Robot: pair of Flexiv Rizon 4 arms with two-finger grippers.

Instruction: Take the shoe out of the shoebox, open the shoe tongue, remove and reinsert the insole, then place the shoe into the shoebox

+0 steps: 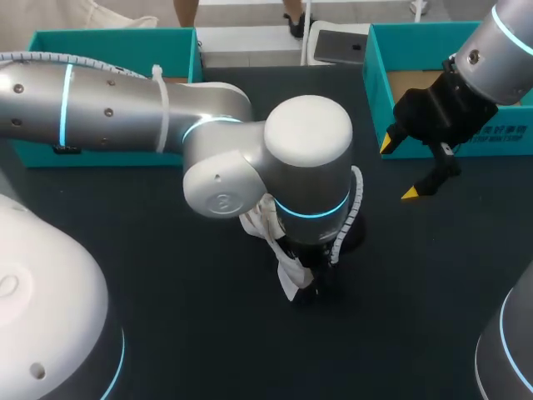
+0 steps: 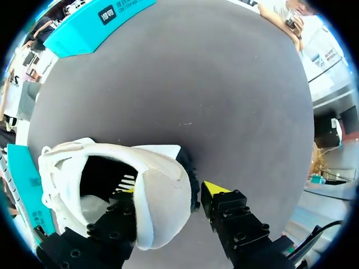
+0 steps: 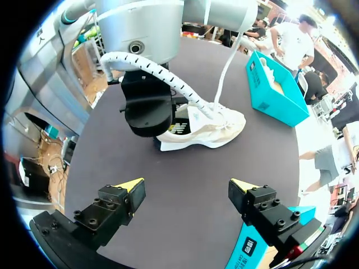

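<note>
At the shoe's (image 3: 216,126) heel, the left gripper (image 2: 171,190) pinches the collar, with one finger down inside the opening and the other against the outside. This white shoe stands on its sole on the dark table (image 1: 166,317), outside both boxes. In the head view the left arm's wrist largely covers it. Well apart from the shoe, close to the teal shoebox (image 1: 379,92), the right gripper (image 1: 400,169) hangs with its jaws spread wide. A second teal box (image 1: 117,42) sits off past the shoe's toe.

Brightly and evenly lit from above; soft sheen on left arm (image 1: 308,133); faint shadow beneath shoe (image 3: 213,126) on matte table (image 1: 166,275).
</note>
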